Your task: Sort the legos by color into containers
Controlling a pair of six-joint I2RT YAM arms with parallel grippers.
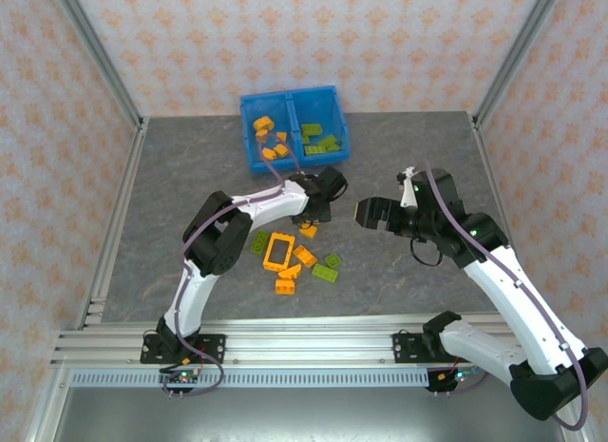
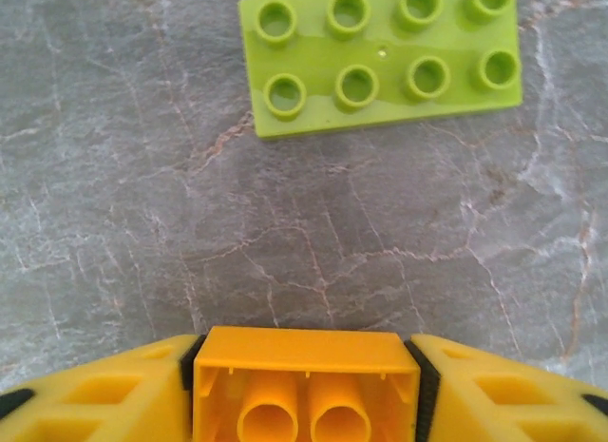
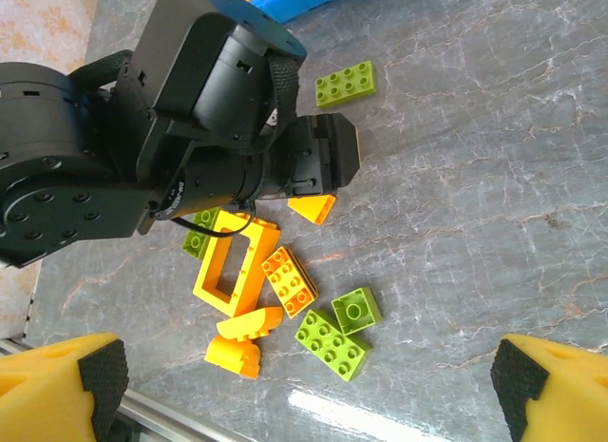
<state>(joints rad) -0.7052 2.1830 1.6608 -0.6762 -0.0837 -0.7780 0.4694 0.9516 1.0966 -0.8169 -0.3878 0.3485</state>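
The left gripper [image 1: 310,221] has its jaws clenched on an orange brick [image 2: 304,356] low at the counter [image 1: 418,157], with a lime-green brick [image 2: 380,57] lying just beyond. The right gripper [image 1: 369,217] hangs nearby, jaws released and empty. More legos lie loose around an orange frame [image 1: 280,252], and the blue bin [image 1: 249,128] behind holds orange bricks in its left compartment and green in its right.

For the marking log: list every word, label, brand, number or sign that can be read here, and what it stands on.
No text can be read.
lime green brick: studs bare, no lettering.
orange brick held in the left pincer: plain plastic.
blue bin: no label visible.
small boards at the arm bases: too small to read.
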